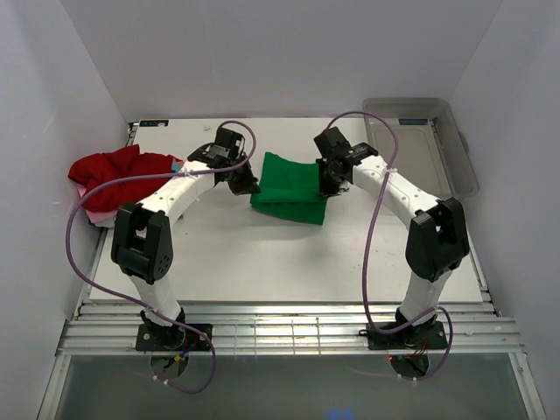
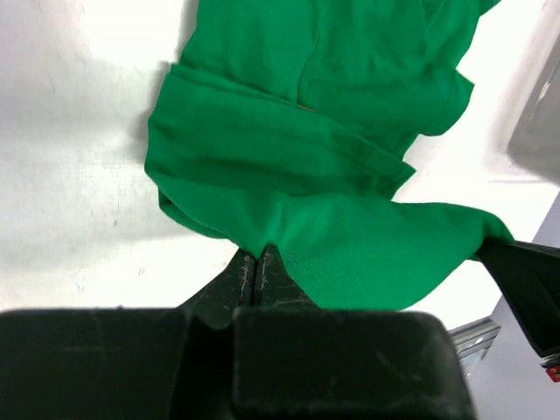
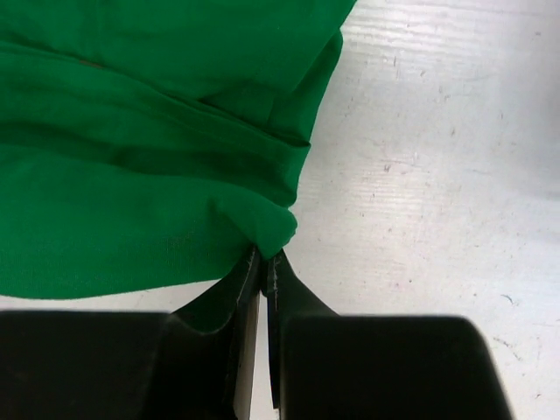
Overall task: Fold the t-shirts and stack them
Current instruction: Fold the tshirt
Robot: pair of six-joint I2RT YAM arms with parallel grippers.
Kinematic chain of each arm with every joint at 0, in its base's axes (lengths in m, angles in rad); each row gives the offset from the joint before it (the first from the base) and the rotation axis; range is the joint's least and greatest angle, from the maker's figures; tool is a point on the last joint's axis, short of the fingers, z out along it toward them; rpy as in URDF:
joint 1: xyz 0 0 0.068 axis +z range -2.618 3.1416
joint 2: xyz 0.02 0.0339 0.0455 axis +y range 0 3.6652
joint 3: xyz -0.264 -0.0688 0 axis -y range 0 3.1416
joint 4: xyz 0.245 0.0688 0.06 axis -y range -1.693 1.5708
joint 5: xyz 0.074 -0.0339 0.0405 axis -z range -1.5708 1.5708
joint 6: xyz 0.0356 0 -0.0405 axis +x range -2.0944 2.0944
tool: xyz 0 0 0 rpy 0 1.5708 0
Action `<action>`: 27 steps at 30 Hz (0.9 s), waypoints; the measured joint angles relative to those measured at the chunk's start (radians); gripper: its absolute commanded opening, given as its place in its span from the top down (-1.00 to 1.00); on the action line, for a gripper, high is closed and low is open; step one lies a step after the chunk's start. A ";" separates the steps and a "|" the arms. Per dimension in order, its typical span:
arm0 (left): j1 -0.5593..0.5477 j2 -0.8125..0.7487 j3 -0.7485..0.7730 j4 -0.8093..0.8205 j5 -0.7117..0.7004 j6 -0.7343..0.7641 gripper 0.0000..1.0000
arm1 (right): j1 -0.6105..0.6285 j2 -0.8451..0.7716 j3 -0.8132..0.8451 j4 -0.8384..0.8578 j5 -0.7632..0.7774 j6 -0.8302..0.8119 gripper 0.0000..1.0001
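The left hand (image 1: 248,185) and right hand (image 1: 327,189) each pinch an edge of the green t-shirt (image 1: 287,191) spread between them.

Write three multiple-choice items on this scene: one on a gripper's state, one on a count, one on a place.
1. The left gripper is: A. open; B. shut on the green t-shirt; C. shut on nothing.
2. Grippers holding the green t-shirt: A. none; B. one; C. two.
3. The red t-shirt lies: A. at the table's left edge; B. on the green t-shirt; C. at the table's near right corner.
Key: 1 B, its jaws are closed on green cloth. 2 C, the right gripper pinches another edge too. 3 A, the top view shows a red heap there.
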 measured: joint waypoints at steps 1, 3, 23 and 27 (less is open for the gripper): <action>0.011 0.013 0.019 0.001 0.008 0.002 1.00 | -0.006 0.014 0.020 0.000 -0.005 -0.006 0.85; 0.027 0.050 0.059 0.005 0.027 0.008 1.00 | -0.019 0.045 0.066 -0.001 -0.016 -0.020 0.84; -0.020 -0.389 -0.564 0.050 0.177 0.060 1.00 | 0.179 -0.370 -0.502 0.043 -0.136 0.090 0.84; -0.096 -0.620 -0.672 0.014 0.148 0.030 1.00 | 0.310 -0.534 -0.560 0.005 -0.105 0.196 0.84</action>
